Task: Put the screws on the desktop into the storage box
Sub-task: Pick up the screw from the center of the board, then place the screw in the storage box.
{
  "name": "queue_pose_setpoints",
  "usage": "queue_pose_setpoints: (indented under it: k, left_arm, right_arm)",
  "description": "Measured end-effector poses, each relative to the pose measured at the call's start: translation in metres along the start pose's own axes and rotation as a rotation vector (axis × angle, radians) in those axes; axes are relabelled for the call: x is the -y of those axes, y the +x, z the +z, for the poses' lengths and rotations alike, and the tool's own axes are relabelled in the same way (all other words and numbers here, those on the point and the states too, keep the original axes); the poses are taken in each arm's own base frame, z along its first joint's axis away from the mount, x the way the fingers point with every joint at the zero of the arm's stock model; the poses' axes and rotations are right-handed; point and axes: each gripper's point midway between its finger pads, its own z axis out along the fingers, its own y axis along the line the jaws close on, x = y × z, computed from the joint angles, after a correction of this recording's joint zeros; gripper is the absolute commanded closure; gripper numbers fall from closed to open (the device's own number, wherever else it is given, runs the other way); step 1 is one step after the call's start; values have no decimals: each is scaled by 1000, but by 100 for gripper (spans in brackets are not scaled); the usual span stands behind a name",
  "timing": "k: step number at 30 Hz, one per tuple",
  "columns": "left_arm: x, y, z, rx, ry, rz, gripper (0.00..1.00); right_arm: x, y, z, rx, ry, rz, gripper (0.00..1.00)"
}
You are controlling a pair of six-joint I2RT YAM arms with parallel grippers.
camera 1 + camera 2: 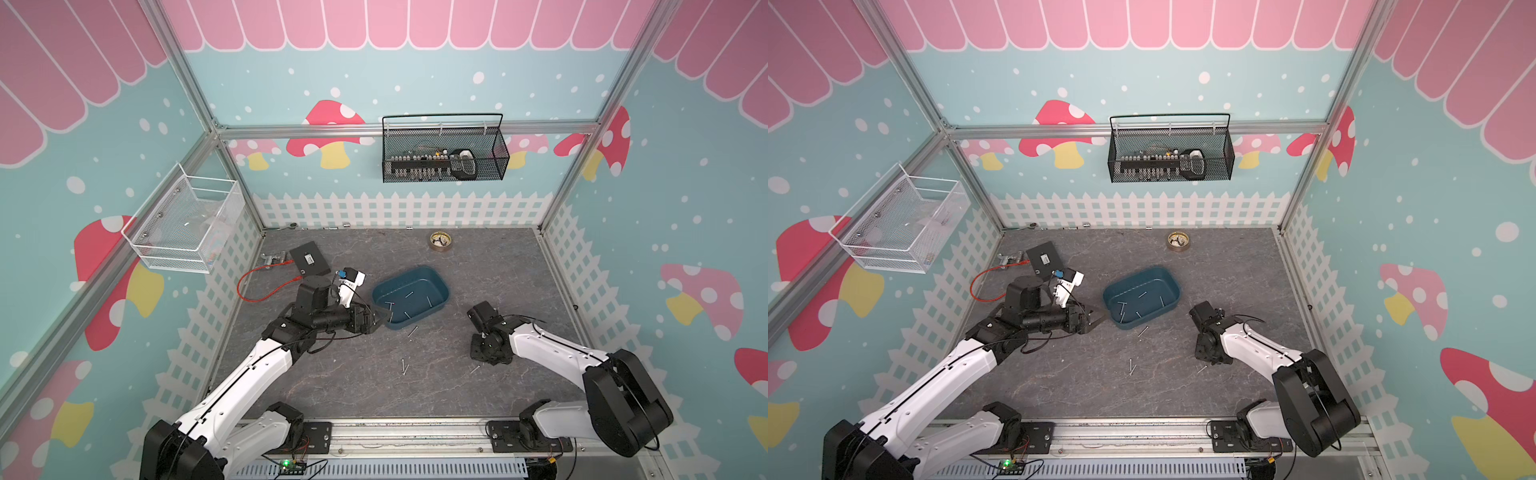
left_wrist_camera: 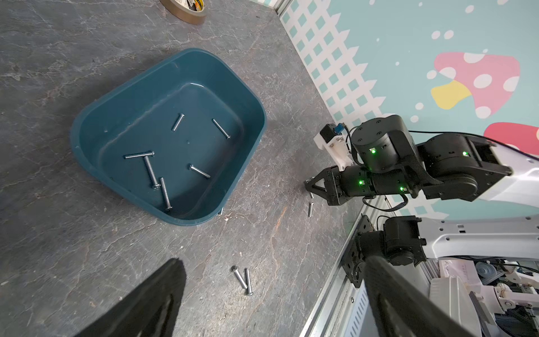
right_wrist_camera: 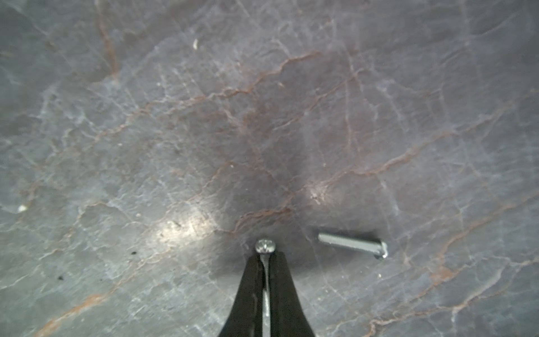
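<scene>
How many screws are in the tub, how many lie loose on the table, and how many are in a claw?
Screws in tub: 6
Loose on desktop: 4
In right claw, a screw: 1
Total: 11

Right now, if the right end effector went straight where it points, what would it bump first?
The desktop, close below. The right end effector is shut on a screw whose head pokes past the tips, so that head probably touches first.
</scene>
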Motion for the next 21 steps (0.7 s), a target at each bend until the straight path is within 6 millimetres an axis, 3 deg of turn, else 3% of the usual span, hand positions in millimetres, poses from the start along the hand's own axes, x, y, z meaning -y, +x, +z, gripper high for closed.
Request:
queue_pose_setpoints:
  k: [6,15,21]
  left_arm:
    - [-2,0,2,-2,-2,-2,1]
    - [-7,1,5,-11,-14,-15,1]
    - [-8,1,6,-13,-15,-16,1]
  right_arm:
    - [-26,-28,-22,71,-42,-61,99]
    - [-93,-85,-83,231,-162,-203,99]
    - [-131,-115,-96,280,-188,-296,99]
